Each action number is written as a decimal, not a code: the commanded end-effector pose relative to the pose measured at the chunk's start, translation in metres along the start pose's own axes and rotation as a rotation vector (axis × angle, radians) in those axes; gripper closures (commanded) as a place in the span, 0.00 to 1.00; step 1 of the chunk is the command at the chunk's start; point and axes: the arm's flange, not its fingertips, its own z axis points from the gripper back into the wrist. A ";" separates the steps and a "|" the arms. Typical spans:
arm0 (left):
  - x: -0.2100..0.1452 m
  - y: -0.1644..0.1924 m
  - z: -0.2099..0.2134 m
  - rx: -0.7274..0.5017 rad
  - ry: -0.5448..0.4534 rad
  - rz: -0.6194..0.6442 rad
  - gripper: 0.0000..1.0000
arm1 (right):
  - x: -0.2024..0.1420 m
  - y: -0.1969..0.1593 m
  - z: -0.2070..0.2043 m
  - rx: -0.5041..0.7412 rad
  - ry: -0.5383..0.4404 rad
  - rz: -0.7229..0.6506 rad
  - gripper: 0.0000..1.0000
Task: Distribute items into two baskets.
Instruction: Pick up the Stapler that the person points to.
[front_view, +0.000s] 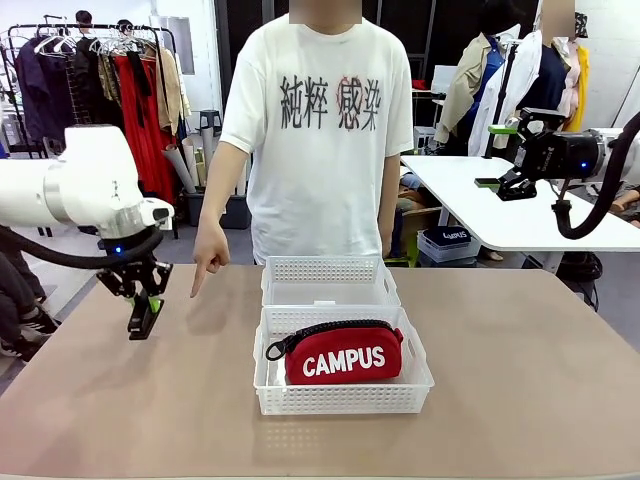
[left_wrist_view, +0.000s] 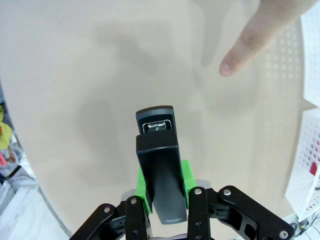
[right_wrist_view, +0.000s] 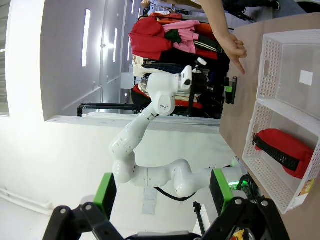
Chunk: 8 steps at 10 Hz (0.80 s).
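My left gripper (front_view: 145, 316) hangs just above the table at the left, shut on the black stapler (left_wrist_view: 159, 170), which stands out beyond the green pads (left_wrist_view: 144, 186). In the right wrist view the stapler (right_wrist_view: 231, 90) is seen from afar in that gripper. The red CAMPUS pouch (front_view: 345, 352) lies in the nearer white basket (front_view: 340, 398). The farther basket (front_view: 328, 268) behind it holds nothing. My right gripper (front_view: 500, 155) is raised high at the right, open, with nothing between its fingers (right_wrist_view: 105, 192).
A person stands at the far side; one hand (front_view: 207, 268) points a finger down at the table, left of the farther basket and close to my left gripper. Bare tabletop lies on both sides of the baskets. Another white table (front_view: 500, 215) stands behind at the right.
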 end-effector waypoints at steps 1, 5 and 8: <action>-0.002 0.001 0.040 -0.028 0.011 0.031 1.00 | 0.000 0.002 0.000 -0.003 0.001 0.005 0.00; 0.001 -0.006 0.137 -0.068 -0.010 0.073 1.00 | 0.000 0.002 0.000 -0.003 0.001 0.005 0.00; 0.001 -0.019 0.183 -0.041 -0.057 0.065 1.00 | 0.000 0.002 0.000 -0.003 0.001 0.005 0.00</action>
